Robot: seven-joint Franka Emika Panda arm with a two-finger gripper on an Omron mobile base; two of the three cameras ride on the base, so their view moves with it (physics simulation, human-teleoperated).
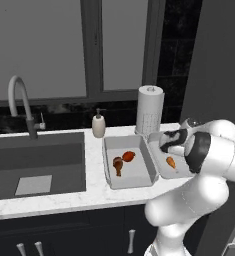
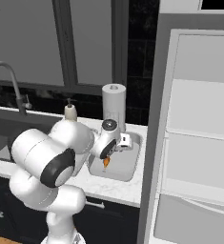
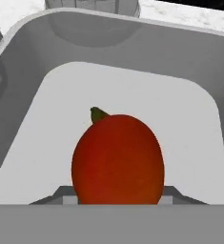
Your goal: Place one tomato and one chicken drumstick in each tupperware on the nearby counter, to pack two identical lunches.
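You're nearly done: the left tub is already holding a tomato and drumstick, and your gripper, jaws clamped on a second tomato, is hovering in the right tub, which already has a drumstick.

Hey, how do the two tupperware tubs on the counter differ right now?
The left tub already holds a drumstick and a tomato; the right tub shows only a drumstick. The end effector hangs over the right tub with a tomato; nothing is above the left one. Both are light-grey, shallow and rectangular.
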